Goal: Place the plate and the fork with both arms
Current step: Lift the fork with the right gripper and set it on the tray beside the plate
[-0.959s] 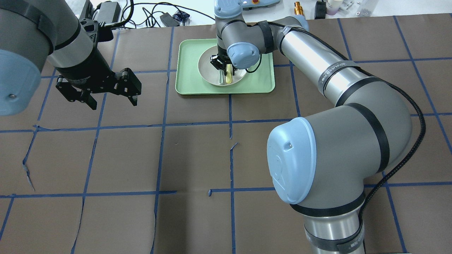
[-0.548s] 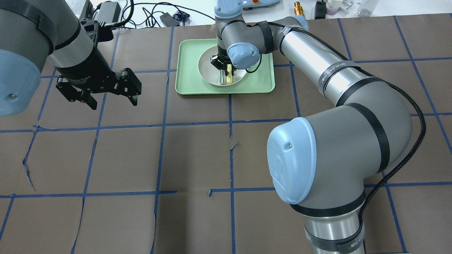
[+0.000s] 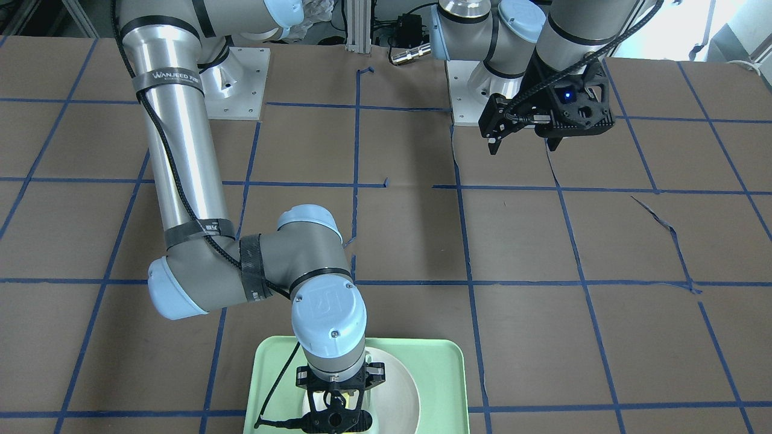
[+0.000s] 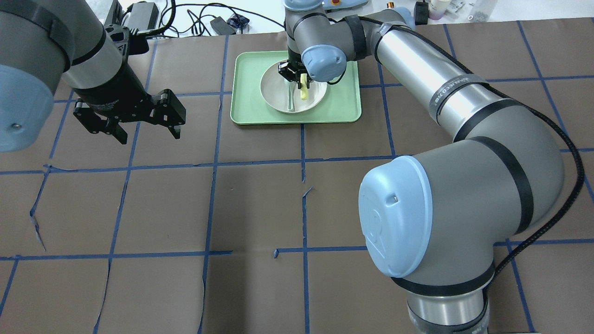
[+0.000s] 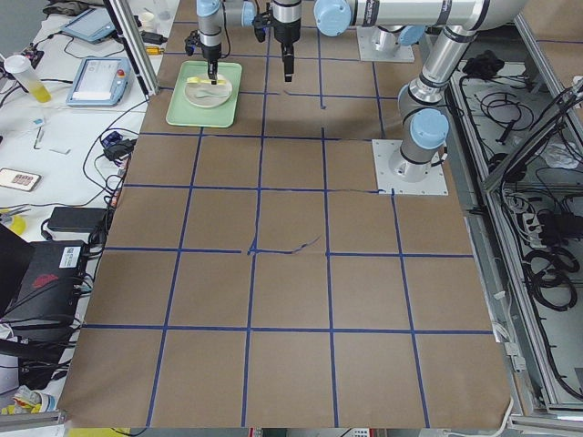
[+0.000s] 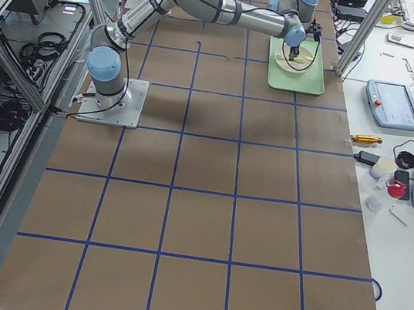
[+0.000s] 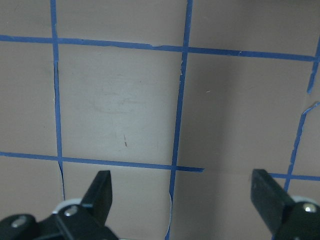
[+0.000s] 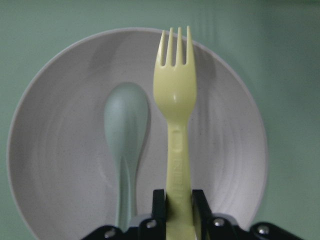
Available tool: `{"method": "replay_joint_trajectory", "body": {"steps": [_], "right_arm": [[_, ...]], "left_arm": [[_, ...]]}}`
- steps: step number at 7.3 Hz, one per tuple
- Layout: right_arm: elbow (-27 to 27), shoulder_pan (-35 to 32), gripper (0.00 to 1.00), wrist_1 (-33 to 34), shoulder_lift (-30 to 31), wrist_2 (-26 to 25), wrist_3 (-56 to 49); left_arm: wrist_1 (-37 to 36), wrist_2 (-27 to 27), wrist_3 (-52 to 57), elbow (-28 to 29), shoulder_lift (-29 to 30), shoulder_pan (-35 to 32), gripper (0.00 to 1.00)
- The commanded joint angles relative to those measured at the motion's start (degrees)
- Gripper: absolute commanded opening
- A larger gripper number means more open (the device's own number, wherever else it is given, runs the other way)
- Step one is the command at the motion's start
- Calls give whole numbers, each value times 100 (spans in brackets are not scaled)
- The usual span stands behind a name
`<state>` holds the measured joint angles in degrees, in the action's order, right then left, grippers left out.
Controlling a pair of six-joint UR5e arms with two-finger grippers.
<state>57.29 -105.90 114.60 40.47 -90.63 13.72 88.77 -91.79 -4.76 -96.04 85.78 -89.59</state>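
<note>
The off-white plate (image 4: 277,96) sits in the mint-green tray (image 4: 250,111) at the far middle of the table. My right gripper (image 4: 293,75) hangs over the plate, shut on the handle of the pale-yellow fork (image 4: 304,91). In the right wrist view the fork (image 8: 176,95) points away from the gripper (image 8: 177,199), its tines above the plate (image 8: 60,150). From the front view, the right gripper (image 3: 335,415) covers part of the plate (image 3: 399,386). My left gripper (image 4: 137,119) is open and empty over the table, left of the tray; its fingers (image 7: 102,192) stand wide apart.
A pale grey-green spoon (image 8: 125,125) lies in the plate beside the fork. Cables and small devices sit beyond the table's far edge (image 4: 195,21). Brown paper with blue tape lines (image 4: 304,162) covers the table.
My right gripper has risen and drawn back a little with the fork, which has lifted off the plate. The left arm has not moved.
</note>
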Motion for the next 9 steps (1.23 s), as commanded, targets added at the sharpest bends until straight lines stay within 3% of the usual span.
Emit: {"method": "replay_joint_trajectory", "body": {"steps": [1, 3, 9], "right_arm": [[28, 340, 1, -17, 145, -16, -309], [307, 649, 1, 9, 136, 81, -825], [783, 773, 0, 159, 110, 257, -933]], "left_arm": [[0, 3, -7, -11, 9, 3, 100], [0, 21, -25, -11, 44, -5, 100], [0, 21, -25, -20, 62, -5, 100]]}}
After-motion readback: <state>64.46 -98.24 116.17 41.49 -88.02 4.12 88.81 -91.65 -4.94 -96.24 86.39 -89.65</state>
